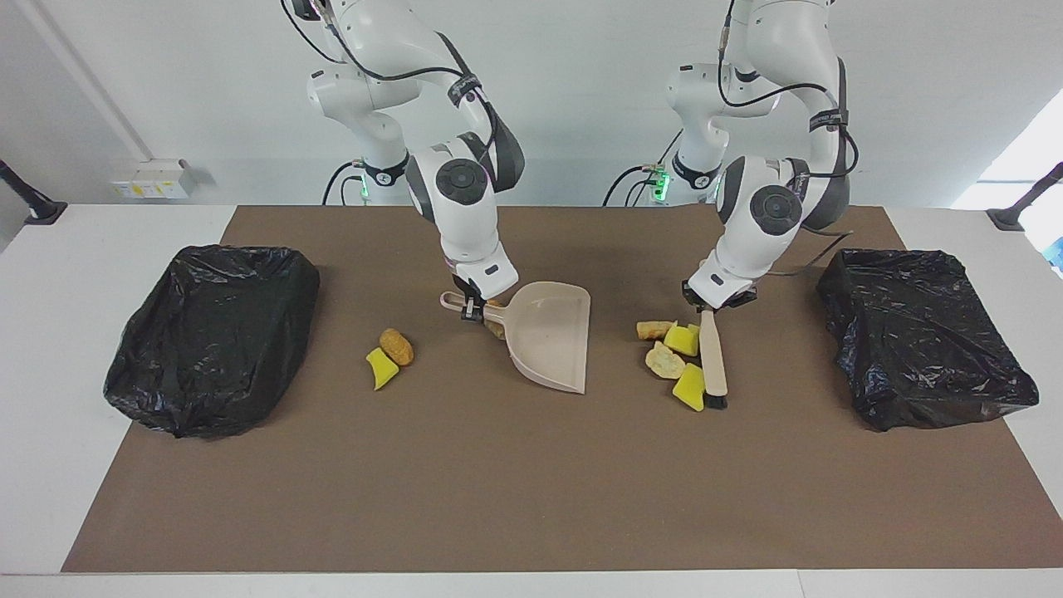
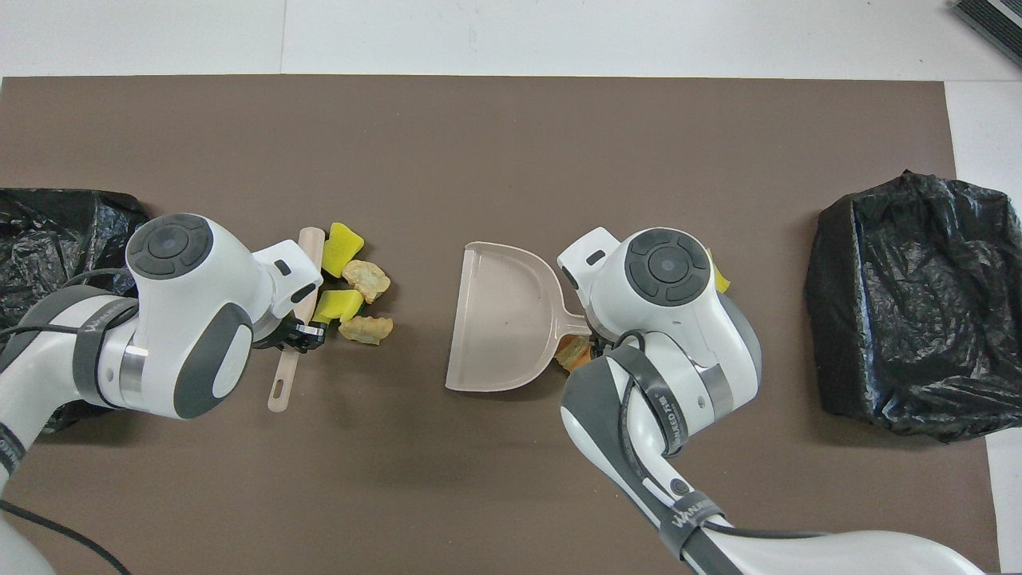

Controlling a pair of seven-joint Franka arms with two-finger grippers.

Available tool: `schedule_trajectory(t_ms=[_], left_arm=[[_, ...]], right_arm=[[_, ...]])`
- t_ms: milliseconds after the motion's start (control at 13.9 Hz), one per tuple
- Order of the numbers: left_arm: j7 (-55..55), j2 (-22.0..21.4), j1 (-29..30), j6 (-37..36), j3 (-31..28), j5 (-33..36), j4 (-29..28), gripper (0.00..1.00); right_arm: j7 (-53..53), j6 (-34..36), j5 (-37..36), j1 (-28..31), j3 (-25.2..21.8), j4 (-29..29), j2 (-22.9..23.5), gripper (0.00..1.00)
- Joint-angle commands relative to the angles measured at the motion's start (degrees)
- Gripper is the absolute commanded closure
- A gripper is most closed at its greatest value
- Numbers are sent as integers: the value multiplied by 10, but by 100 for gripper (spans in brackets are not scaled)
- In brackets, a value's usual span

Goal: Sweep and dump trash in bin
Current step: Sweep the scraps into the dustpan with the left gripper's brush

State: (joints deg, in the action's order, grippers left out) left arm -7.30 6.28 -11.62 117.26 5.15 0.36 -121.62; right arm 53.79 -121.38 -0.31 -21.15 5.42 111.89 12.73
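Note:
My left gripper (image 1: 712,304) is shut on the handle of the beige brush (image 1: 713,365), whose black bristles rest on the mat. Beside the brush lies a cluster of trash (image 1: 667,359): two yellow wedges and two tan lumps, also in the overhead view (image 2: 355,286). My right gripper (image 1: 475,312) is shut on the handle of the beige dustpan (image 1: 552,336), whose mouth faces the cluster. One orange-brown chunk (image 2: 573,352) lies under the pan's handle. A yellow wedge (image 1: 381,368) and a brown lump (image 1: 397,346) lie toward the right arm's end.
A black bag-lined bin (image 1: 214,336) stands at the right arm's end of the brown mat and another (image 1: 923,336) at the left arm's end. Bare mat lies between dustpan and cluster.

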Motion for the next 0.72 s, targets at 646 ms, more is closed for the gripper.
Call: schedule_trajectory(t_ms=[646], left_arm=[[-26, -22, -117, -2, -7, -69, -15, 100]], right_arm=[[-22, -30, 7, -13, 3, 11, 2, 100]])
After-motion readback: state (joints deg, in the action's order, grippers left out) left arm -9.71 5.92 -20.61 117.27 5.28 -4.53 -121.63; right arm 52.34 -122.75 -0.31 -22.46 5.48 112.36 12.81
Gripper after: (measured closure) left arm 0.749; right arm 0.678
